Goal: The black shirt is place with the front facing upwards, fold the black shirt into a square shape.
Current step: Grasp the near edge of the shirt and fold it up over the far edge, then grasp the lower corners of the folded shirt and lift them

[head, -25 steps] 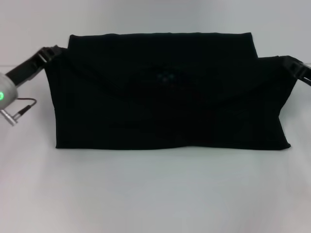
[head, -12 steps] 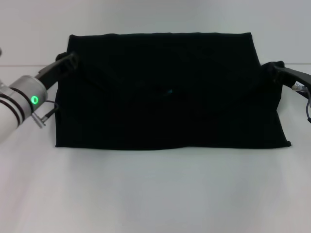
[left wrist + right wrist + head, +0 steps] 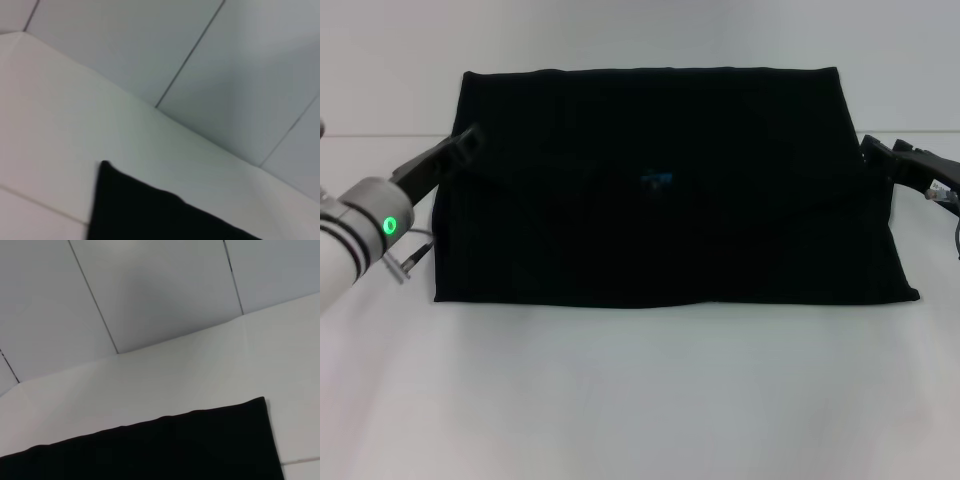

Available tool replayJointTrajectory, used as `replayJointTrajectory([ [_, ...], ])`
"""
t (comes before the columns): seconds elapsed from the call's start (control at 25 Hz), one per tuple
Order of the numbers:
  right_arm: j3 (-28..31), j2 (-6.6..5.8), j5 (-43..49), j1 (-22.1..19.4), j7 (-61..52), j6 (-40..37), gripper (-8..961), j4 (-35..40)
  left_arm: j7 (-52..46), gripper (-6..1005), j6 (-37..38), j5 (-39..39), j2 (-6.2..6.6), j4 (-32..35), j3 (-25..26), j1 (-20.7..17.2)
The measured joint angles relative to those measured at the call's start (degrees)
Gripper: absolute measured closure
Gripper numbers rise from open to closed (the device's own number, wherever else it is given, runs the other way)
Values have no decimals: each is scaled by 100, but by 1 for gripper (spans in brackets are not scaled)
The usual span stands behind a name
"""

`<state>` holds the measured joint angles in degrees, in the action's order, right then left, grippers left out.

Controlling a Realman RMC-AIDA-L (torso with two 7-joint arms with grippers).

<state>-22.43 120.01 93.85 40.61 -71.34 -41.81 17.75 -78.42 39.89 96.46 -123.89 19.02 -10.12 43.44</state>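
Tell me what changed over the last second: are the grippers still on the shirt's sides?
Both arms have moved down. The left gripper now sits just at the black shirt's left edge; the right gripper is at the right edge. The right one is opening, letting go of the cloth; whether the left still pinches cloth cannot be told. The shirt's side edges have dropped and drawn inward.

Black shirt (image 3: 665, 190) lies flat on table, folded to wide rectangle, prob. blue label mid-top.

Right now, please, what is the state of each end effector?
Left end effector: at the black shirt's left edge; open or closed cannot be told.
Right end effector: at its right edge; partly open, still opening.
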Motion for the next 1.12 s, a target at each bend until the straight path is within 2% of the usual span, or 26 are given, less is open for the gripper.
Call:
replayJointTrajectory([
  [0.2, 4, -36, 0, -277, -65, -745, 401, 28, -141, 550, 9, 52, 57, 7, -49, -244],
  [0.24, -7, -48, 1, -343, -71, -956, 359, 43, -284, 496, 77, 68, 85, 24, -82, -320],
  [0.32, -70, -95, 43, -494, -73, -1509, 310, 76, -688, 389, 424, 116, 176, 77, -251, -517],
  [0.44, -344, -195, 253, -744, -117, -2321, 237, 150, -1557, 250, 1462, 418, 344, 306, -657, -865],
  [0.56, -786, -314, 649, -917, -309, -2954, 163, 273, -2477, 155, 2307, 1138, 404, 790, -772, -1075],
  [0.64, -1062, -377, 973, -1001, -409, -3332, 167, 370, -2995, 91, 2717, 1685, 436, 1079, -803, -1143],
  [0.8, -1243, -400, 1610, -1055, -287, -3903, 172, 434, -3483, 93, 3240, 2700, 514, 1422, -798, -1150],
  [1.12, -1287, -231, 2267, -985, -12, -4024, 171, 480, -3168, 95, 3182, 3055, 522, 1715, -848, -1189],
])
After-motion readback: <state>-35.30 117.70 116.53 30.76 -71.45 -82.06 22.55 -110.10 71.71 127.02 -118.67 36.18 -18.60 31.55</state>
